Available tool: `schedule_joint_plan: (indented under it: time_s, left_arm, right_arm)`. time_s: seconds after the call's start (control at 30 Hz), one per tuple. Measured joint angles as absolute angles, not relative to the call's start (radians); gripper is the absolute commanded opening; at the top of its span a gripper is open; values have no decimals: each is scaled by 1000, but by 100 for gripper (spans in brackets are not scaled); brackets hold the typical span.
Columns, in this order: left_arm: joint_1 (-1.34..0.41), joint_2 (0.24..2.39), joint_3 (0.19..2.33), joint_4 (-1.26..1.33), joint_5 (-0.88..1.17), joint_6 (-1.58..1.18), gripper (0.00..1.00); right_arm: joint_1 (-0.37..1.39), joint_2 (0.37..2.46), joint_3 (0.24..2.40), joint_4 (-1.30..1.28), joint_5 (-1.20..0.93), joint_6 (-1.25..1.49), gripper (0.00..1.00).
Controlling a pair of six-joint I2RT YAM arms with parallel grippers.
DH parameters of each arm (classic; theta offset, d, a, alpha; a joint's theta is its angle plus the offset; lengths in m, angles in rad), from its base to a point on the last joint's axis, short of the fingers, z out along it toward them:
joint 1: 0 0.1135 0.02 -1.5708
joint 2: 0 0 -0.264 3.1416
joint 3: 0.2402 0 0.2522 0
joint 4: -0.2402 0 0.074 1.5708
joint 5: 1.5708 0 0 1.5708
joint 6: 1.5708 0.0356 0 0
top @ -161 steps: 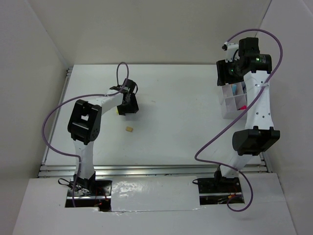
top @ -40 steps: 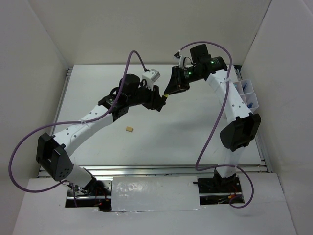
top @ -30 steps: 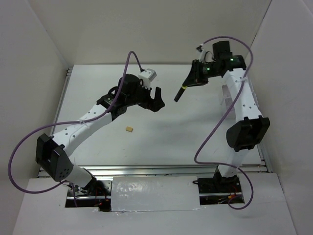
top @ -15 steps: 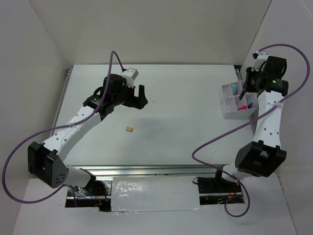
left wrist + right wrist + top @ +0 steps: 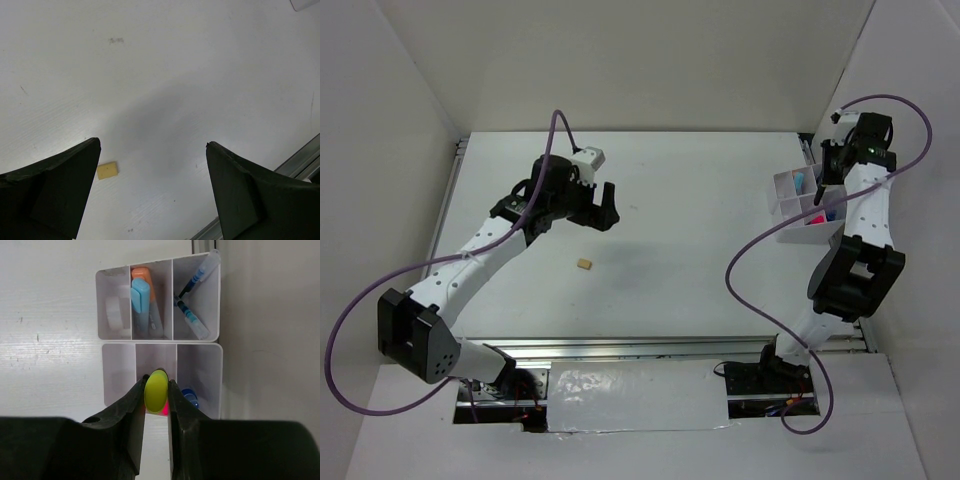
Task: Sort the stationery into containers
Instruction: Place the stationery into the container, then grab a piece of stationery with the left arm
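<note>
My right gripper [image 5: 155,382] is shut on the yellow highlighter [image 5: 155,390], held end-on above the middle compartment of the nearer white organiser tray [image 5: 103,375]. A pink highlighter [image 5: 164,410] lies in that compartment, and a blue-capped bottle [image 5: 189,396] in the compartment to its right. The farther tray [image 5: 98,300] holds two blue pens [image 5: 192,285] and a light-blue-capped tube [image 5: 140,297]. In the top view the right gripper [image 5: 825,182] hangs over the trays [image 5: 782,218] at the far right. My left gripper [image 5: 602,205] is open and empty above the table, with the tan eraser [image 5: 584,264] [image 5: 107,170] beside its left finger [image 5: 60,185].
White walls close in the table on three sides; the trays stand against the right wall. A metal rail [image 5: 300,160] runs along the table's near edge. An orange item [image 5: 140,274] and a white item [image 5: 116,312] also lie in the farther tray.
The left gripper passed the yellow highlighter to the right gripper at mid-table. The right arm carried it right to above the trays. The left gripper drew back left, open.
</note>
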State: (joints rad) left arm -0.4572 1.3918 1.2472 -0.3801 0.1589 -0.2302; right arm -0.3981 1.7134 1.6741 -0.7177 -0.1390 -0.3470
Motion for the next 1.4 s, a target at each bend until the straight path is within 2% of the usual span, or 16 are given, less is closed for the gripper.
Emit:
schedule_joint_plan:
  time_s: [0.1,0.2,0.43,0.57,0.7,0.83,1.17,1.4]
  left_arm:
    - [-449,1392,1246,-382,181,-215,99]
    - [-440,1392,1240,-382,204,-205,99]
    - [-408,1392,1223,-393,285,-131,99]
    - [-378,1406,1209,-411,348,-58,93]
    - [-352,1445,1206,-450,436,47,90]
    - [-343,1512,1206,-511,509,162,84]
    - [-332,1631,1187,-597,518,416,79]
    - [-324,1756,1230,-655,460,571,76]
  right_arm:
    - [-394,1736,1683,-716,-138,-347,1]
    - [-389,1749,1683,-713,-132,-346,12]
    - [-362,1813,1700,-715,-93,-338,18]
    - [-355,1842,1702,-716,-62,-328,22]
    - [-355,1871,1724,-726,-39,-312,38]
    - [-355,1881,1736,-733,-32,-300,48]
    - [-349,1872,1771,-802,-91,-257,50]
    - [-294,1740,1788,-861,-196,-228,50]
